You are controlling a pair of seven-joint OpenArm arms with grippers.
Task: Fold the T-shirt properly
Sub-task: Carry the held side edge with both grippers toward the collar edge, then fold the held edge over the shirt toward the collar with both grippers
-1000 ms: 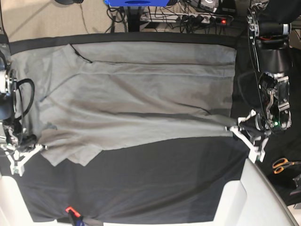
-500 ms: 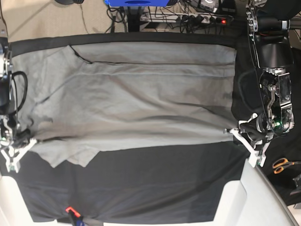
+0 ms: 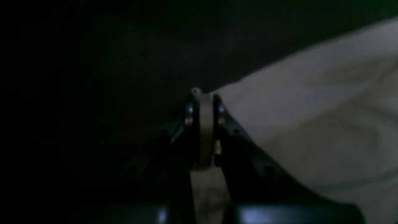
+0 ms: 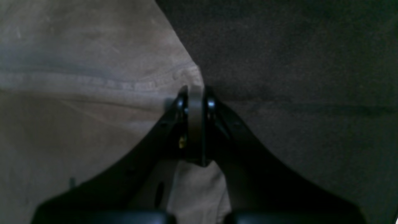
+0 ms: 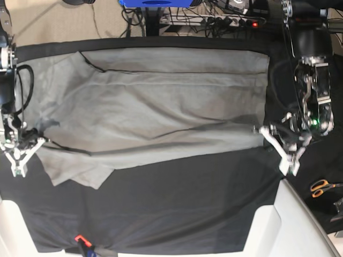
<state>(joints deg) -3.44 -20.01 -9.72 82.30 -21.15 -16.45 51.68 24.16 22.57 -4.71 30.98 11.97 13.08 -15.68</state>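
The large plain light-grey cotton T-shirt (image 5: 161,107) lies spread on the black-covered bench (image 5: 177,214). My left hand (image 5: 264,131) and right hand (image 5: 36,140) each pinch its near edge, seemingly corners. It's soft, limp and light; I grip hems.

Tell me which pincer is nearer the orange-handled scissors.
Left. The left pincer grips the T-shirt edge on the scissors' side of the table; the right pincer holds the shirt at the opposite end, far from them.
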